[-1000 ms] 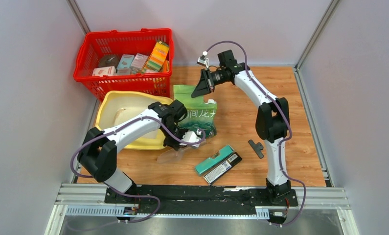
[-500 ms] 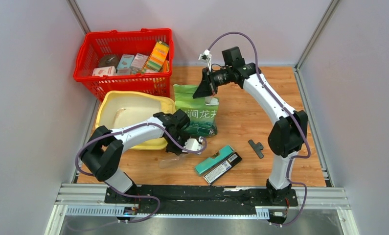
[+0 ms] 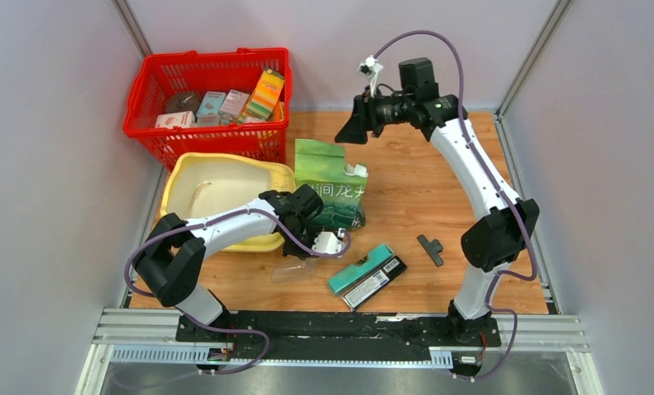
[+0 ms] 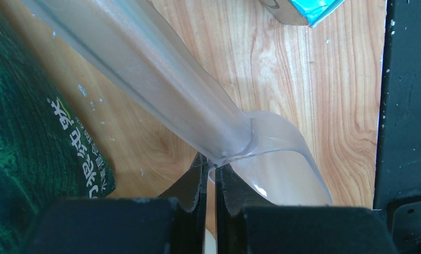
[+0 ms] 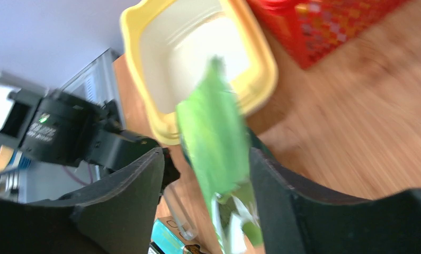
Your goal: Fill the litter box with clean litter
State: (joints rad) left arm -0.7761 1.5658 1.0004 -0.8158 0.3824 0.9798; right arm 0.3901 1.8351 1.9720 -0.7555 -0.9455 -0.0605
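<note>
The pale-yellow litter box (image 3: 170, 191) lies at the left of the table, with a thin beige patch that looks like clean litter (image 3: 200, 196) inside it. The box (image 5: 261, 53) also shows in the right wrist view. A green printed bag (image 3: 331, 188) stands just to its right. My left gripper (image 3: 308, 245) is low beside the bag's front. Its jaws (image 4: 209, 167) are pinched on the thin rim of a translucent scoop (image 4: 160, 79) where handle meets bowl. My right gripper (image 3: 353, 130) hangs open, high behind the bag. The bag (image 5: 213, 132) shows close below between its fingers.
A red mesh basket (image 3: 146, 99) of packaged goods stands at the back left, touching the litter box. A teal box (image 3: 361, 268) and a black box (image 3: 378, 282) lie in front of the bag. A black T-shaped piece (image 3: 429, 247) lies further right. Grey walls close three sides.
My right gripper opened off the bag's top and rose back and to the right. The bag stayed standing. The left gripper sank slightly with the scoop.
</note>
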